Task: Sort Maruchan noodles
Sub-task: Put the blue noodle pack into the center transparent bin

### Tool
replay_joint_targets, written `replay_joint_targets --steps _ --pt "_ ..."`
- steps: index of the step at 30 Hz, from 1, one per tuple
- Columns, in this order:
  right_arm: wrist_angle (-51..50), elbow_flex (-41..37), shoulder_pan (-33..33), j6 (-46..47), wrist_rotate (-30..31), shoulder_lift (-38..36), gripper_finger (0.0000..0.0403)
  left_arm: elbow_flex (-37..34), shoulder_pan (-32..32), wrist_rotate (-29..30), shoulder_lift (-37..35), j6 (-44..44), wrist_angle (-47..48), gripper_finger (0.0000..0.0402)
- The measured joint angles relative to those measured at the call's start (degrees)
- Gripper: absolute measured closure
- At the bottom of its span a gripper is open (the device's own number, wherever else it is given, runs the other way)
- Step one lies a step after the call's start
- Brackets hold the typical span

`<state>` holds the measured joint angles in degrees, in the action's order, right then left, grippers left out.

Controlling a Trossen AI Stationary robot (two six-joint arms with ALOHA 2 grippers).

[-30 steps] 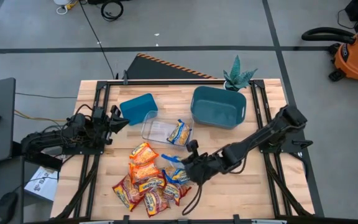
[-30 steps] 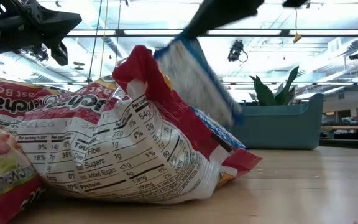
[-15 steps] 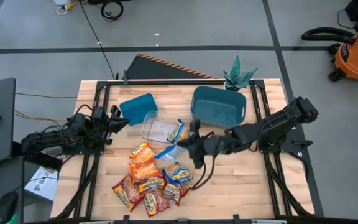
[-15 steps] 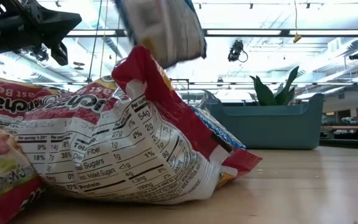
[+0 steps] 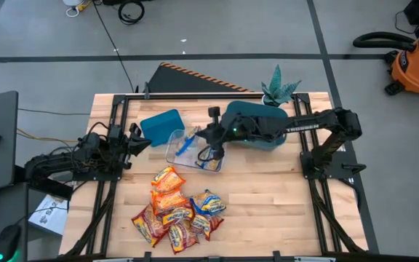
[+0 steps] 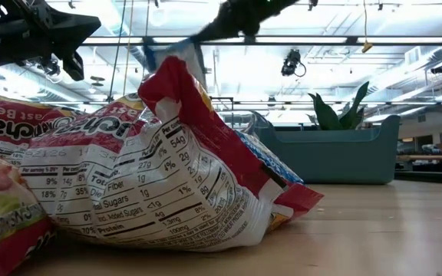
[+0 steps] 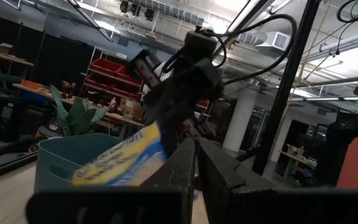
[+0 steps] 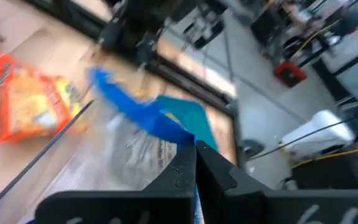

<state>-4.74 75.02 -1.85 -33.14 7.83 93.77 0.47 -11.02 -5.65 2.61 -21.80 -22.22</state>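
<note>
Since the earlier frames, the right arm has swung from the lower middle of the high view up toward the upper middle, and it has carried a blue-and-yellow packet (image 5: 186, 141) along. Now the right gripper (image 5: 197, 136) hangs over the clear tray (image 5: 173, 153), just left of the large teal bin (image 5: 255, 124). Its fingers are pressed together on one end of the packet, which hangs above the left part of the tray. In the right wrist view the same packet (image 8: 143, 116) shows as a blue blur in front of the closed fingers, with an orange packet (image 8: 27, 99) at the left side of the frame. A second noodle packet (image 5: 211, 163) lies in the right end of the tray, partly under the arm.

The left gripper (image 5: 138, 140) rests at the left side of the table, just beside the small teal bin (image 5: 161, 125), and has not changed its place. Its fingers are nearly closed and hold nothing.

The pile of other packets (image 5: 175, 209) lies on the wooden table (image 5: 289, 211) in the lower middle of the high view, orange ones at its top and red-and-yellow ones at its bottom. In the low view a red-and-yellow packet (image 6: 152, 176) fills the left half of the frame, and the large bin stands behind at the right.
</note>
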Motion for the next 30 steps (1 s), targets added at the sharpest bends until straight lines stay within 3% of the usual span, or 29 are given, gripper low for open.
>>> replay_joint_targets --steps 8,13,19,23,30 --pt "-17.2 0.0 -0.1 5.1 -2.0 0.5 0.0395 0.0 0.0 0.0 0.0 0.0 -0.1 0.0377" --pt "-23.3 0.0 0.3 6.6 1.1 0.6 0.0395 0.0 0.0 0.0 0.0 0.0 -0.1 0.0377" --pt "-21.1 0.0 0.6 3.6 1.3 0.6 0.0395 0.0 0.0 0.0 0.0 0.0 -0.1 0.0377" --pt "-14.4 0.0 0.1 2.0 0.8 0.6 0.0394 0.0 0.0 0.0 0.0 0.0 -0.1 0.0377" --pt "1.5 0.0 -2.0 -0.9 -7.9 0.9 0.0394 0.0 0.0 0.0 0.0 0.0 -0.1 0.0377"
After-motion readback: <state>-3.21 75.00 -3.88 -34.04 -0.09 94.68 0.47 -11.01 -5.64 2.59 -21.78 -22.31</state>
